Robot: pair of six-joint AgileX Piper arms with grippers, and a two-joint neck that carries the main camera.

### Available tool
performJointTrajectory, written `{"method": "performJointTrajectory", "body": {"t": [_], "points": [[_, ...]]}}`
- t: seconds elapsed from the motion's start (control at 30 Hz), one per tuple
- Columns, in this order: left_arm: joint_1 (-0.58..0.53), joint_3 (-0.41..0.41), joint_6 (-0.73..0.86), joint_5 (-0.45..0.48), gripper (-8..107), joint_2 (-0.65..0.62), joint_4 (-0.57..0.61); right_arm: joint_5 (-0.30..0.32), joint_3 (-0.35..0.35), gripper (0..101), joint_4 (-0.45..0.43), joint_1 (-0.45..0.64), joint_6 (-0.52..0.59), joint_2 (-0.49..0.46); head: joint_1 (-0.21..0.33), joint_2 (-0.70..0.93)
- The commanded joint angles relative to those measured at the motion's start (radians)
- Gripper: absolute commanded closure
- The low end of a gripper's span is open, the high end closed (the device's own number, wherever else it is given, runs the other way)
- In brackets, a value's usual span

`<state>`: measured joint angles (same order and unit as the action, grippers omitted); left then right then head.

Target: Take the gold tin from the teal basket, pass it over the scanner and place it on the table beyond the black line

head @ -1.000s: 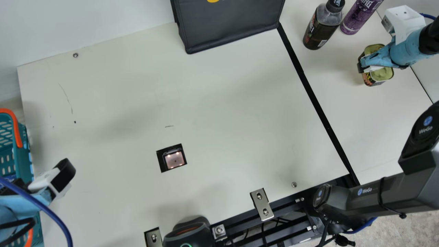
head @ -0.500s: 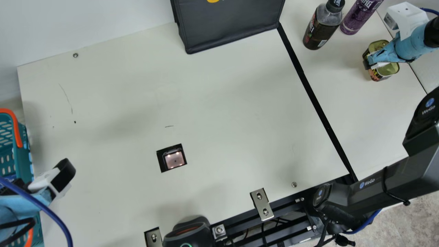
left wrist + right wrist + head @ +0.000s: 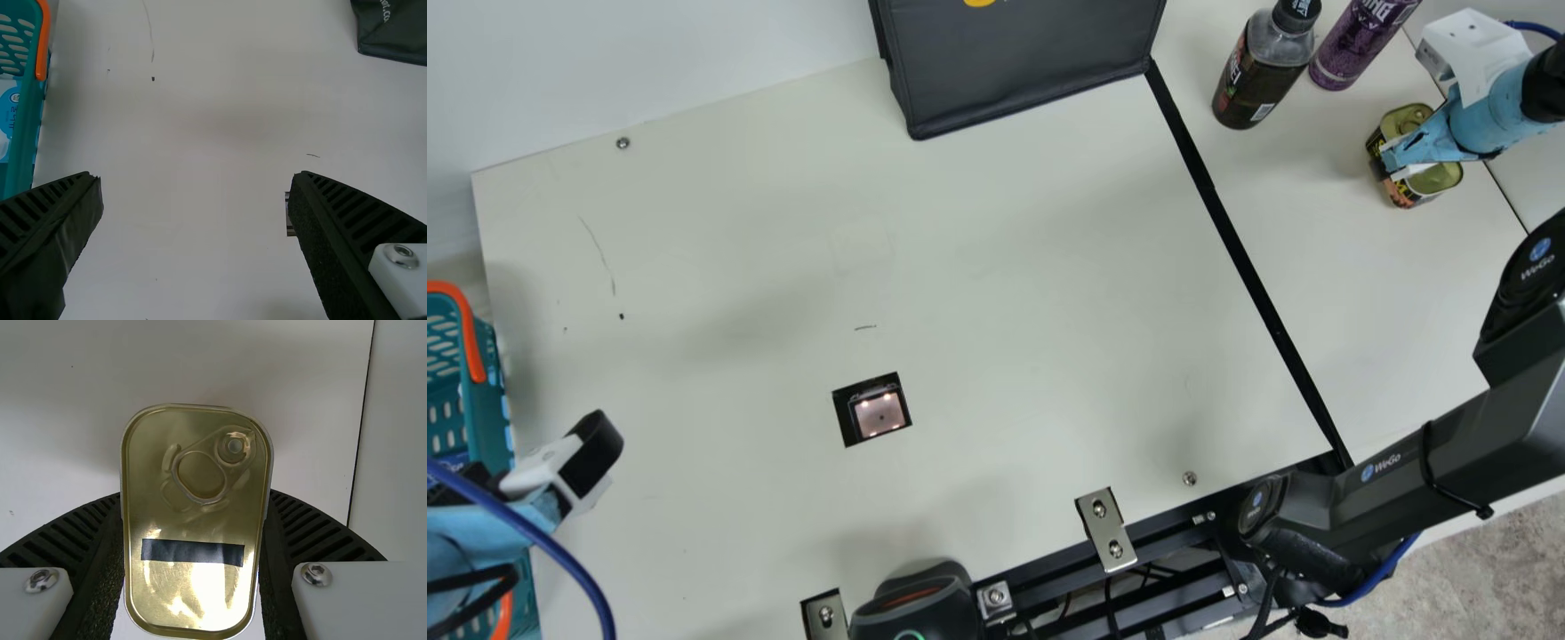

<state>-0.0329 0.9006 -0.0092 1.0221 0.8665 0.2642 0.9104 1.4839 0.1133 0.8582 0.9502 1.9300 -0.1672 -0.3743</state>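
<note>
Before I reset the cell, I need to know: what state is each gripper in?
Left gripper: open, holding nothing.
Right gripper: closed on the gold tin.

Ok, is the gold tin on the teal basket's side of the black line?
No, the right gripper holds the tin across the line from the basket.

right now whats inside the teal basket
A white and blue pack shows inside the teal basket. In the main view my left arm covers the basket's middle, so I can't tell what lies beneath it.
</note>
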Motion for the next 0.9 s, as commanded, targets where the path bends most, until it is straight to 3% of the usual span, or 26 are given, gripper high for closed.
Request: {"method": "performJointTrajectory", "body": {"t": [0.0,0.57,0.87], "points": [[0.000,0.000,0.000,0.000,9,0.000,0.000,-0.003,0.000,65,-0.002,-0.001,-0.002,0.003,0.029,-0.002],[0.000,0.000,0.000,0.000,9,0.000,0.000,-0.037,0.015,8,-0.021,-0.007,-0.020,0.029,0.029,-0.002],[0.000,0.000,0.000,0.000,9,0.000,0.000,-0.064,-0.020,6,-0.065,-0.025,-0.113,-0.037,0.029,-0.002]]}}
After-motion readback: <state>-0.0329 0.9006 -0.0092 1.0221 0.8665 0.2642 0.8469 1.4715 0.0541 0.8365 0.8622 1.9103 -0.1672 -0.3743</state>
